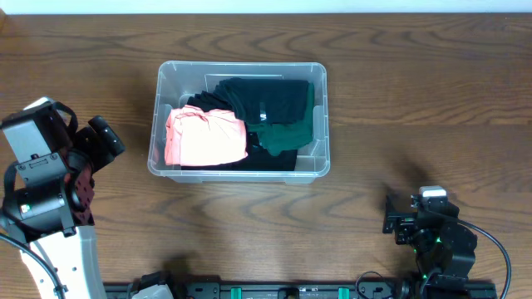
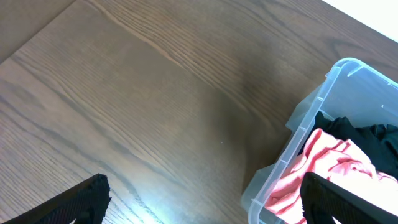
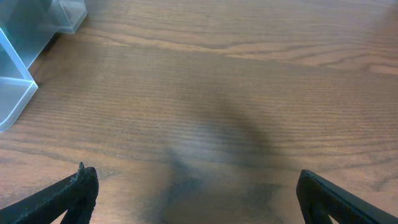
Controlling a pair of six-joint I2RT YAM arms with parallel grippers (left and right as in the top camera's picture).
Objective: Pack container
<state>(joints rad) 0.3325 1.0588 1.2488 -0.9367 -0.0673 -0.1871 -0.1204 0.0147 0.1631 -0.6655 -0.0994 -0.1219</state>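
Note:
The clear plastic container (image 1: 320, 116) stands on the wooden table at centre. Inside lie a pink garment (image 1: 204, 137) at the left, a black garment (image 1: 266, 98) at the back and a dark green garment (image 1: 291, 129) at the right. My left gripper (image 1: 104, 137) is open and empty, left of the container; in the left wrist view (image 2: 202, 199) the container's corner (image 2: 292, 149) and the pink garment (image 2: 329, 162) show at the right. My right gripper (image 1: 391, 214) is open and empty near the front right; its wrist view (image 3: 196, 193) shows the container's corner (image 3: 18, 81) at the far left.
The bare wooden table (image 1: 416, 108) surrounds the container. A black rail (image 1: 283, 291) runs along the front edge between the two arm bases.

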